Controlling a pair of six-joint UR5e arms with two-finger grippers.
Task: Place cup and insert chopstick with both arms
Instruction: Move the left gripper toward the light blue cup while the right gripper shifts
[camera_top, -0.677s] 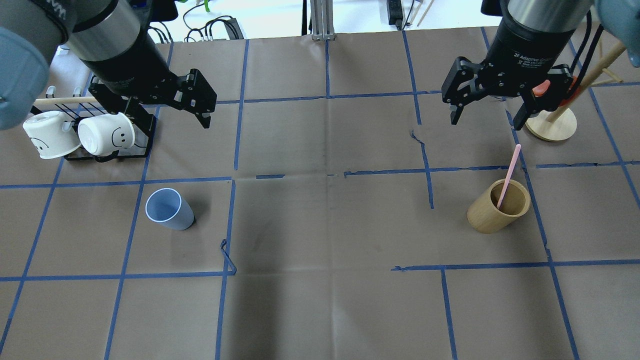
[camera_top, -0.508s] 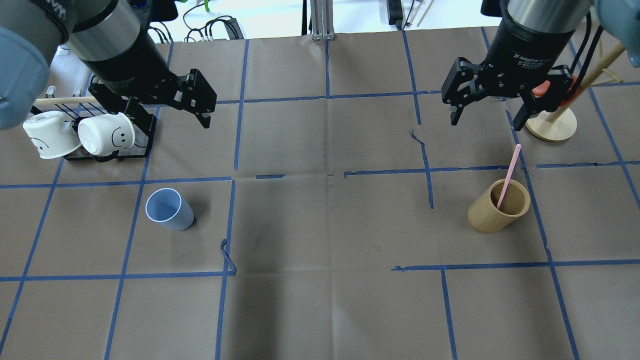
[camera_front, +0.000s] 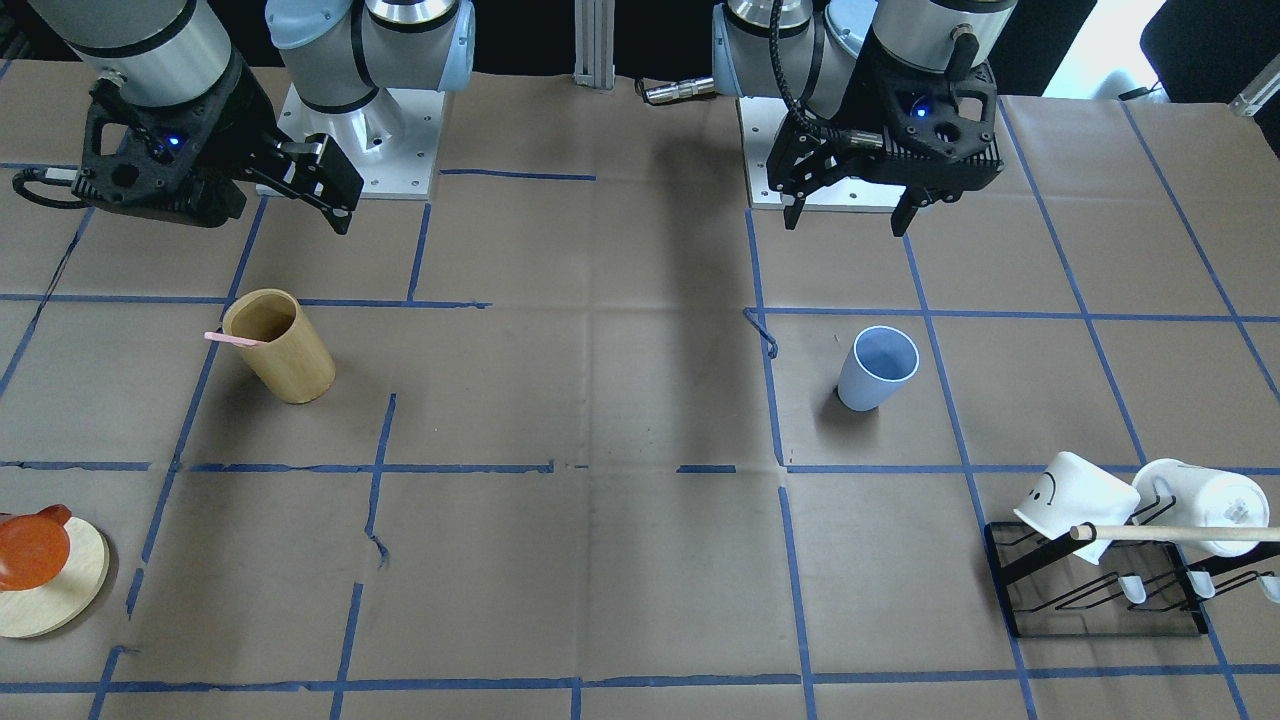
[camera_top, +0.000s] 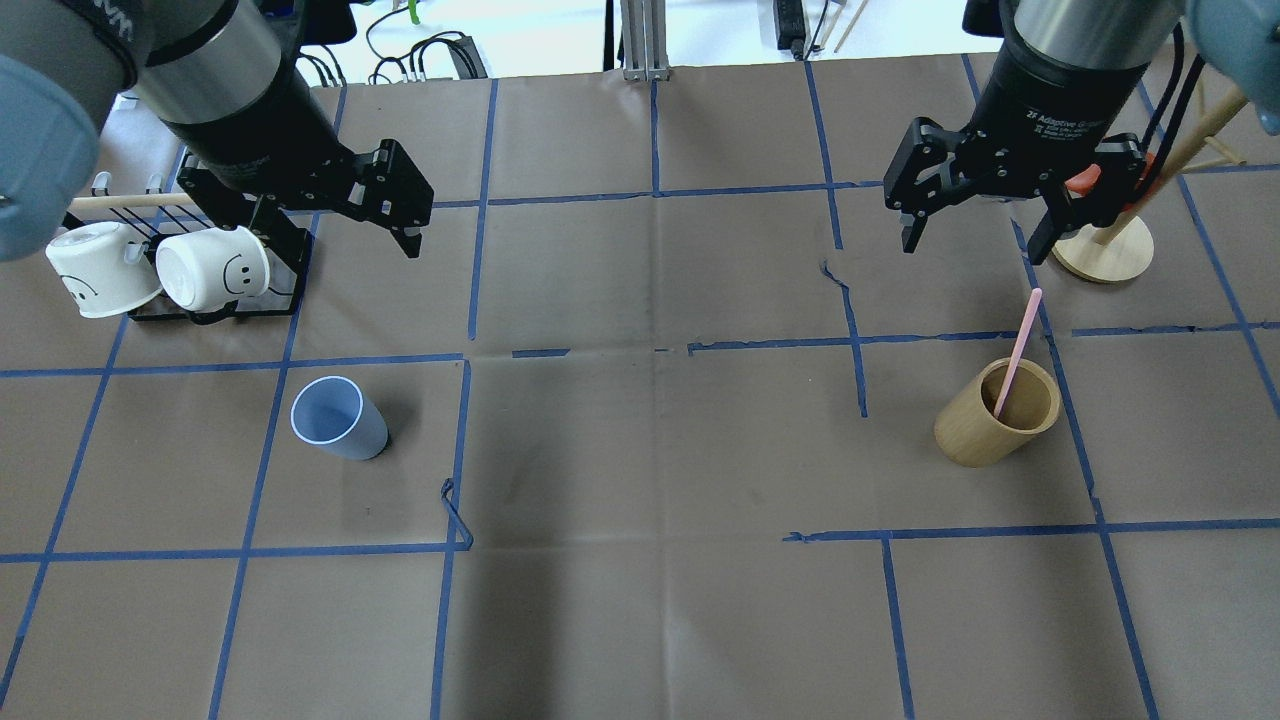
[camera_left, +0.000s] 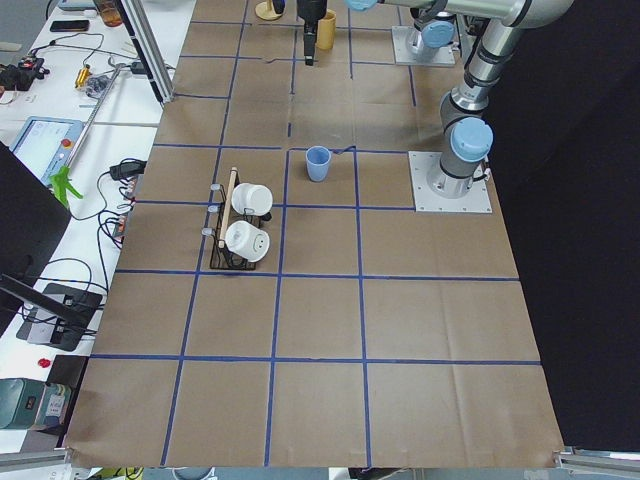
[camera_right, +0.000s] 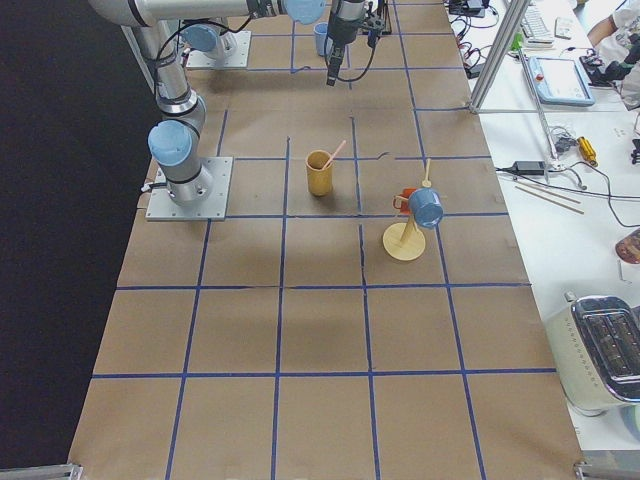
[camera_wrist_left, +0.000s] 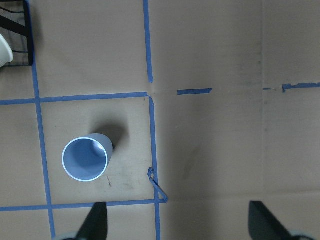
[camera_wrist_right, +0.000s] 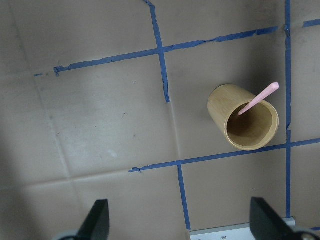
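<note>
The light-blue cup (camera_top: 338, 432) stands upright and empty on the table's left half, also in the front view (camera_front: 878, 368) and the left wrist view (camera_wrist_left: 86, 159). The pink chopstick (camera_top: 1020, 350) leans inside a tan wooden cylinder (camera_top: 997, 412) on the right half, also in the right wrist view (camera_wrist_right: 257, 98). My left gripper (camera_top: 330, 235) is open and empty, high above the table behind the cup. My right gripper (camera_top: 972, 245) is open and empty, high above the table behind the cylinder.
A black rack (camera_top: 290, 265) with two white mugs (camera_top: 210, 270) and a long wooden rod (camera_top: 130, 200) sits at far left. A wooden mug tree on a round base (camera_top: 1105, 250) stands at far right. Blue tape lines grid the brown paper.
</note>
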